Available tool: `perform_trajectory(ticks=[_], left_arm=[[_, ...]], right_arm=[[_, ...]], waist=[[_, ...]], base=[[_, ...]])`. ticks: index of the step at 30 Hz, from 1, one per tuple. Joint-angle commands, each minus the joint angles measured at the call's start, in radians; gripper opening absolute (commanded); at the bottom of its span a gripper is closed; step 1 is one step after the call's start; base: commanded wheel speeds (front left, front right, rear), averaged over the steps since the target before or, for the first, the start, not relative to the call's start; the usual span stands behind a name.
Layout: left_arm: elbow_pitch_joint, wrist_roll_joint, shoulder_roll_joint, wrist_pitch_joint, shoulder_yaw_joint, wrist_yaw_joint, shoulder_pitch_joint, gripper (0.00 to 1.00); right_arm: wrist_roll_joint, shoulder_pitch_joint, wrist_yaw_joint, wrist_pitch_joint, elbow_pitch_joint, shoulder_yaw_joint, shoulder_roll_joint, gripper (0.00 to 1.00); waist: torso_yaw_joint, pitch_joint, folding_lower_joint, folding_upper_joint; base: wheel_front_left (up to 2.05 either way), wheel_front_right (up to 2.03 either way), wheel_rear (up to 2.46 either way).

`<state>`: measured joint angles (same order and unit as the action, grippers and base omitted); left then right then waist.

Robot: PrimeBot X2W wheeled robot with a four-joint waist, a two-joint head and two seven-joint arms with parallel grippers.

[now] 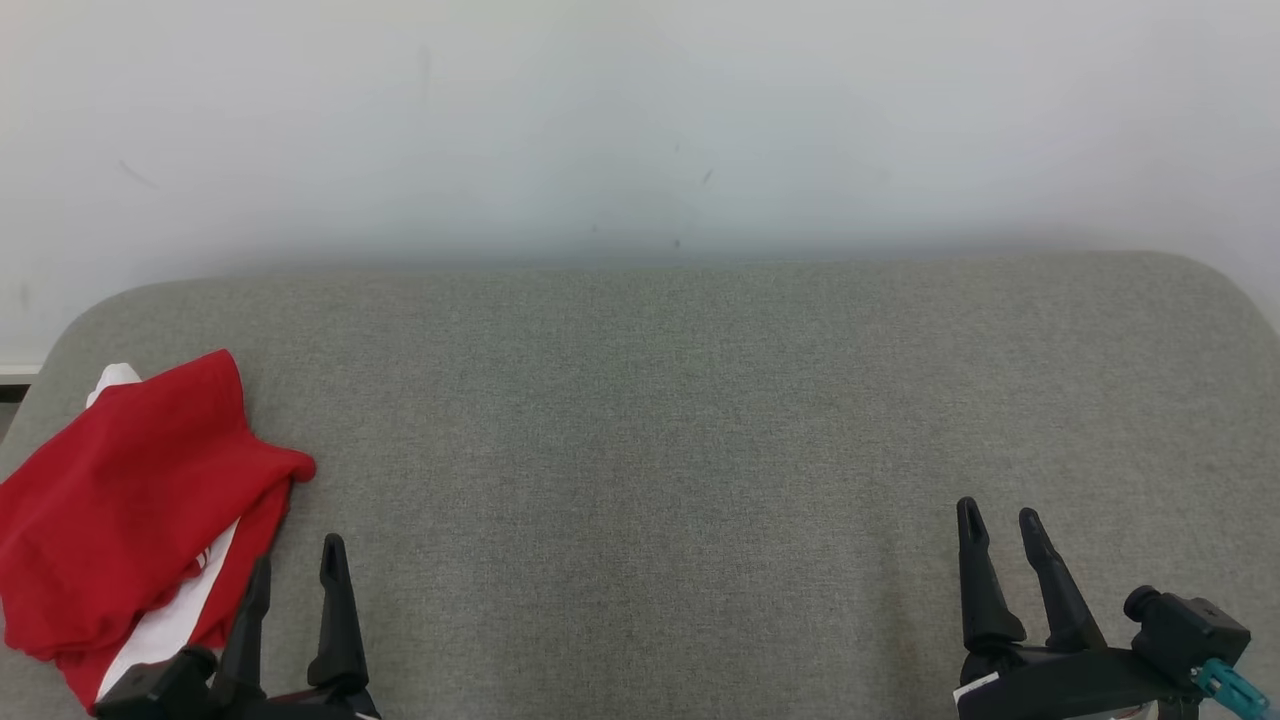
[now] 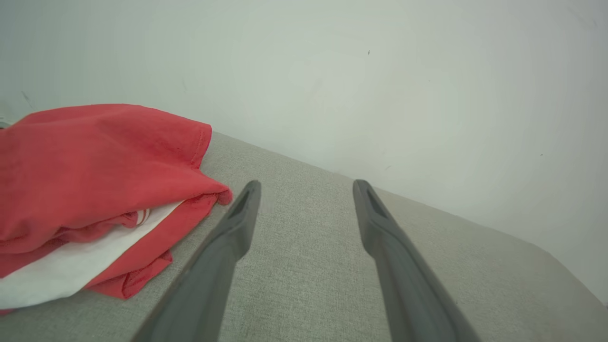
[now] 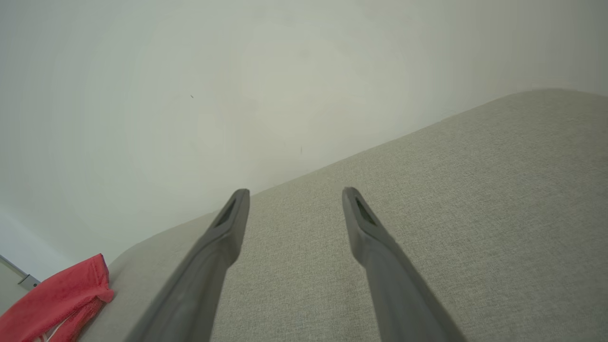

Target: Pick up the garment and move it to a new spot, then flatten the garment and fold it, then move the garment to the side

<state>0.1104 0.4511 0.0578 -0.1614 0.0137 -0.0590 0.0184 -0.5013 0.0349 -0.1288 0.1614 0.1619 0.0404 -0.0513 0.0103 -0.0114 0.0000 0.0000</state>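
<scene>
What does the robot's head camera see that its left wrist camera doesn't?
Head view extra: the right claw, open above the grey cushion, with a teal part by its wrist. Left wrist view extra: a close look at the stitched hem of the red and white garment. Both share: the garment lying bunched at the left, the open left claw beside it, the cushion and the pale wall.
</scene>
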Motion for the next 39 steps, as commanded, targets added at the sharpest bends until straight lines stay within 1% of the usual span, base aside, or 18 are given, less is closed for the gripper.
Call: perform_trajectory(ticks=[1, 13, 29, 39], left_arm=[[-0.015, -0.033, 0.006, -0.010, 0.000, 0.003, -0.011, 1.00], [-0.030, -0.144, 0.005, -0.038, -0.003, 0.001, -0.018, 1.00], [-0.044, -0.248, 0.003, -0.069, 0.008, -0.010, -0.036, 1.00], [-0.025, -0.275, 0.001, -0.089, 0.015, -0.043, -0.043, 1.00]], right_arm=[[0.028, -0.005, -0.003, 0.011, -0.010, 0.004, -0.006, 1.00], [0.134, -0.010, -0.003, 0.038, -0.018, 0.012, -0.005, 1.00], [0.248, -0.022, -0.003, 0.070, -0.026, 0.010, -0.006, 1.00], [0.307, -0.036, -0.003, 0.089, -0.028, 0.004, -0.005, 1.00]], waist=[[0.000, -0.001, 0.0000, 0.0000], [0.003, -0.002, 0.0000, 0.0000], [0.004, -0.005, 0.0000, 0.0000], [0.006, -0.010, 0.0000, 0.0000]], base=[[0.00, 0.00, 0.00], [0.00, 0.00, 0.00], [0.00, 0.00, 0.00], [0.00, 0.00, 0.00]])
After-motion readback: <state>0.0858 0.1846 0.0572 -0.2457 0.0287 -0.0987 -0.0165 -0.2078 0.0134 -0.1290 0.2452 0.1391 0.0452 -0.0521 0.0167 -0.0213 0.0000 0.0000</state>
